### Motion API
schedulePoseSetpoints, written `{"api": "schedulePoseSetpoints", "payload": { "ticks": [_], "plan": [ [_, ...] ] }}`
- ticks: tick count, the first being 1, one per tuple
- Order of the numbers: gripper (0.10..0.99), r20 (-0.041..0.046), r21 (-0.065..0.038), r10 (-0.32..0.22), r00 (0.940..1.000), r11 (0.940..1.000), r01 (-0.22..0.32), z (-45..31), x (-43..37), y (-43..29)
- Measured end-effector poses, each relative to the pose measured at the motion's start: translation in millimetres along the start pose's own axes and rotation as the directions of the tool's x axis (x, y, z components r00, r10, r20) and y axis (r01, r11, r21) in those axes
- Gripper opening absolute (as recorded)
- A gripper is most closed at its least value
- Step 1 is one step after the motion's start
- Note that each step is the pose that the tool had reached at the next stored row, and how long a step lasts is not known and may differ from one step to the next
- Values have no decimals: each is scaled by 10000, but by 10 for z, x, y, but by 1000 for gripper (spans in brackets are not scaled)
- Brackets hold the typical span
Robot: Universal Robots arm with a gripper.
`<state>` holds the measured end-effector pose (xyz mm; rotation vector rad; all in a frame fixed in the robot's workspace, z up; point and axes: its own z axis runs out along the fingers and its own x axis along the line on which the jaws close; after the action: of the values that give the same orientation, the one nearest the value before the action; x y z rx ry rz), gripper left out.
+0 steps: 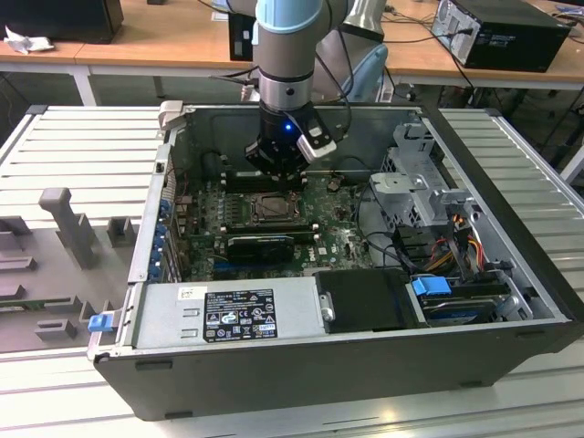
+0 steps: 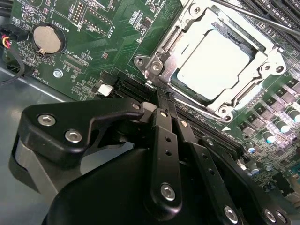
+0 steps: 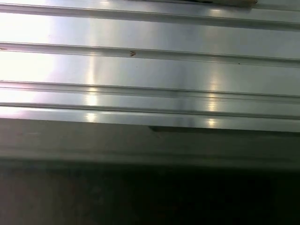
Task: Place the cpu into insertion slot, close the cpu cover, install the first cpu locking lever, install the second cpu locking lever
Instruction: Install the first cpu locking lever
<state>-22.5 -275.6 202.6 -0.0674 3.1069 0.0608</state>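
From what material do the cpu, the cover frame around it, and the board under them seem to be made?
The cpu looks like metal with a matte, pale silvery finish: its flat face shows soft, even light. The cpu cover seems bare steel, judging by bright glints along its edges. The circuit board looks like green lacquered laminate, slightly glossy, with fine printed traces.

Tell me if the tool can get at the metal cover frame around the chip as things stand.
Probably yes. In the second wrist view the tool sits right at the corner of the cover frame, with the chip seated in its window. Nothing stands between them, and the case is open from above in the exterior view.
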Motion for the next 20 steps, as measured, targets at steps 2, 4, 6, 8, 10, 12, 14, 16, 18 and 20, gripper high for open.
{"api": "schedulePoseSetpoints", "payload": {
  "ticks": [2, 4, 6, 8, 10, 12, 14, 16, 18, 20],
  "plan": [
    [106, -3, 19, -12, 10000, 10000, 12, 12, 0, -2],
    [106, -4, 26, -12, 10000, 10000, 12, 12, 0, -2],
    [106, 3, 17, -10, 10000, 10000, 10, -18, -1, 0],
    [106, 2, 31, -12, 10000, 10000, 12, -64, -3, 3],
    [106, -7, 161, -16, 10000, 9999, 16, -57, -3, 2],
    [106, -11, 235, -18, 10000, 9997, 18, -51, -2, 1],
    [106, -21, 456, -24, 10000, 9990, 25, -22, -1, 0],
    [106, -25, 481, -26, 10000, 9988, 27, 11, 0, -2],
    [106, -24, 431, -24, 10000, 9991, 25, 22, 1, -4],
    [106, -17, 356, -22, 10000, 9994, 22, 24, 0, -2]
  ]
}}
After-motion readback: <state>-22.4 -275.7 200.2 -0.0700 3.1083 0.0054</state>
